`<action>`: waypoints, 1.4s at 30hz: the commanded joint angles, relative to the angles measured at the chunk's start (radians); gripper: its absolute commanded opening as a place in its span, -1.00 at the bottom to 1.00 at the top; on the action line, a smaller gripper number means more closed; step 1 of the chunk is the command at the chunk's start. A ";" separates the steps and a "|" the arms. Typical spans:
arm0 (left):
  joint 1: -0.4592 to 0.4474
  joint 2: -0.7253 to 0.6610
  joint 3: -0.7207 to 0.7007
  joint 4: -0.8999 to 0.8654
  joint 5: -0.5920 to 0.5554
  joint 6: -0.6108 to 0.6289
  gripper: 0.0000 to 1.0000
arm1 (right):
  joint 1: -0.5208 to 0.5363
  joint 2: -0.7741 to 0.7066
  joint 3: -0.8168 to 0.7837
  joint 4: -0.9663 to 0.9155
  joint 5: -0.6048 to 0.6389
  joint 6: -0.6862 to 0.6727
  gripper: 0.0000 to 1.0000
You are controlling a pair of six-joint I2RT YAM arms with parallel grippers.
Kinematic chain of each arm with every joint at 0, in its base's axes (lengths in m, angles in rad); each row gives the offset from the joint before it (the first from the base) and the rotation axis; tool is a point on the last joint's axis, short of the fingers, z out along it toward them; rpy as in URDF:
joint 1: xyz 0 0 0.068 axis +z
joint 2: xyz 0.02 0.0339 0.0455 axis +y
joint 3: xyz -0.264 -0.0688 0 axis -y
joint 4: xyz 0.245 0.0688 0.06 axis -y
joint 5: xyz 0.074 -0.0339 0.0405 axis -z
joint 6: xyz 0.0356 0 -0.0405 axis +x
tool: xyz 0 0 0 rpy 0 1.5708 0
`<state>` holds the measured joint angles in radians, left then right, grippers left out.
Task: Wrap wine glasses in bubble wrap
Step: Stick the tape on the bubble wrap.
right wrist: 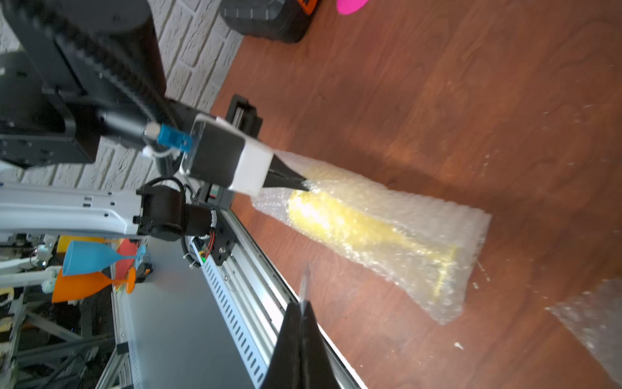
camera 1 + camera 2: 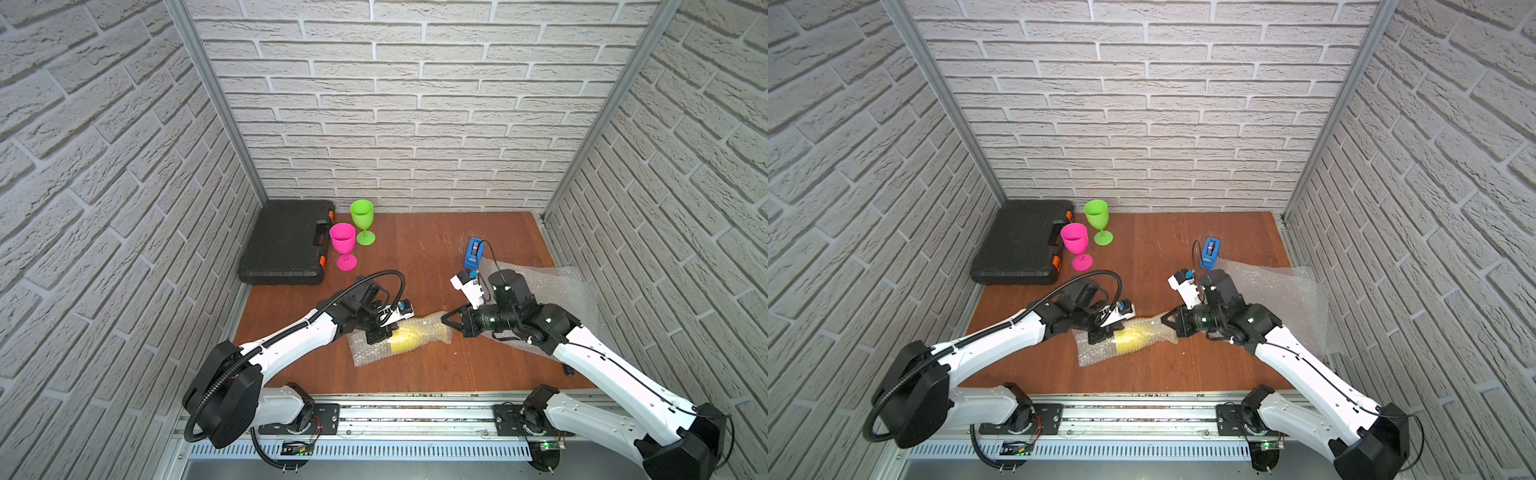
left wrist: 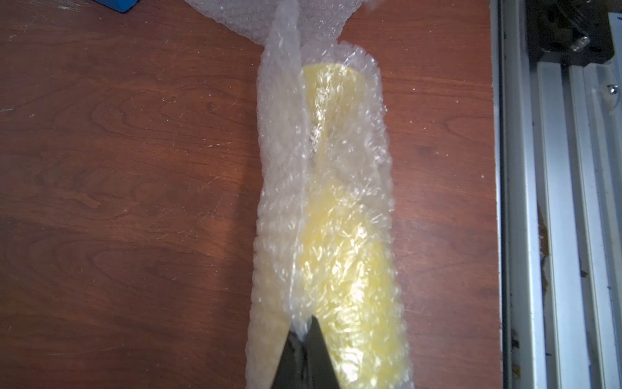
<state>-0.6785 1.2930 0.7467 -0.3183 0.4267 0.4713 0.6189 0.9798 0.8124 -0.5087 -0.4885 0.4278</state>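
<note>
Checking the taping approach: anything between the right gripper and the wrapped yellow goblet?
Nothing visible. The right gripper, shut on a thin clear strip, is just off the foot end of the bubble wrap around the yellow goblet; only bare table between. The left gripper pinches the bowl end, out of that path.

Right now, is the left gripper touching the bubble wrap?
Touching. The left wrist view shows the left gripper pinching a fold of the bubble wrap over the yellow goblet.

Robot lab cell — faux-brick panels (image 2: 415,104), aluminium rail (image 2: 415,413), wood tabletop (image 2: 415,257).
</note>
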 commanded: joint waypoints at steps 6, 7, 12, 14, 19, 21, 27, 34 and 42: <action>-0.009 -0.016 -0.026 0.039 0.039 0.015 -1.00 | 0.152 0.034 -0.143 0.354 0.059 0.001 -0.95; -0.010 -0.020 -0.029 0.043 0.040 0.013 -1.00 | 0.162 0.050 -0.150 0.389 0.070 0.004 -0.95; -0.012 -0.033 -0.039 0.054 0.054 0.015 -1.00 | 0.193 0.126 -0.197 0.593 0.137 0.031 -0.95; -0.011 -0.035 -0.040 0.054 0.063 0.016 -1.00 | 0.194 0.157 -0.217 0.668 0.162 0.040 -0.95; -0.013 -0.041 -0.047 0.062 0.078 0.017 -1.00 | 0.193 0.229 -0.221 0.772 0.254 0.021 -0.95; -0.016 -0.043 -0.051 0.065 0.083 0.016 -1.00 | 0.193 0.259 -0.221 0.808 0.291 0.006 -0.94; -0.030 -0.046 -0.053 0.053 0.082 0.027 -1.00 | 0.191 0.337 -0.184 0.798 0.342 -0.042 -0.94; -0.054 -0.056 -0.065 0.045 0.051 0.030 -1.00 | 0.191 0.370 -0.147 0.596 0.425 -0.089 -0.95; -0.073 -0.044 -0.061 0.021 0.022 0.033 -1.00 | 0.194 0.458 -0.024 0.150 0.503 -0.160 -0.75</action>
<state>-0.7414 1.2545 0.6987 -0.2829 0.4568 0.4873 0.8108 1.4021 0.7559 -0.1230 -0.0486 0.3149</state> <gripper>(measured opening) 0.049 0.103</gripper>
